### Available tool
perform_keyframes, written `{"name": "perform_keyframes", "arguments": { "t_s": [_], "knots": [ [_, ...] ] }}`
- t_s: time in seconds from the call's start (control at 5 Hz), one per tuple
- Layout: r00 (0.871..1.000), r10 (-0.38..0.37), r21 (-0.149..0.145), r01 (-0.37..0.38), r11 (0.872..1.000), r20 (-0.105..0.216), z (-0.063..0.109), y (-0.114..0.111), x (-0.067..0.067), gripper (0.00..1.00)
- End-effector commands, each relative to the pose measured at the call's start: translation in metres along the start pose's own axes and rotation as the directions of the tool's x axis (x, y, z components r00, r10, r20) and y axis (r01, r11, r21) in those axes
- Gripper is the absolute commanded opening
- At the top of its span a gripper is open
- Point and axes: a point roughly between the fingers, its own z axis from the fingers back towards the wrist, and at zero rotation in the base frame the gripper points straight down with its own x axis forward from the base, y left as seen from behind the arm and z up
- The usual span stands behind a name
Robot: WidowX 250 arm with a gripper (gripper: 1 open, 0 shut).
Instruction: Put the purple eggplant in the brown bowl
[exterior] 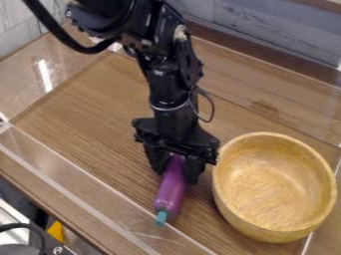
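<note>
Purple eggplant (170, 189) outside brown bowl (276, 185)

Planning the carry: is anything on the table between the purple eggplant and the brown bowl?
Nothing visible. The purple eggplant lies under the gripper, whose fingers are closed around its upper end, just left of the brown bowl; only bare table separates them.

Wooden table (80, 110), clear glossy panel edges, grey wall (280, 25) behind

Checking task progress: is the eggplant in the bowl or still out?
Out. The eggplant lies on the table left of the bowl, with the gripper closed on its upper end.
</note>
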Motion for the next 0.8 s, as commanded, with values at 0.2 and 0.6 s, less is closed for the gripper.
{"name": "perform_keyframes", "arguments": {
  "t_s": [0.2, 0.6],
  "knots": [
    [0.999, -0.005, -0.01, 0.005, 1.0, 0.053, 0.0161, -0.0065, 0.0091, 0.0],
    [0.999, 0.004, -0.011, -0.003, 1.0, 0.041, 0.0188, -0.0083, 0.0073, 0.0]
  ]
}}
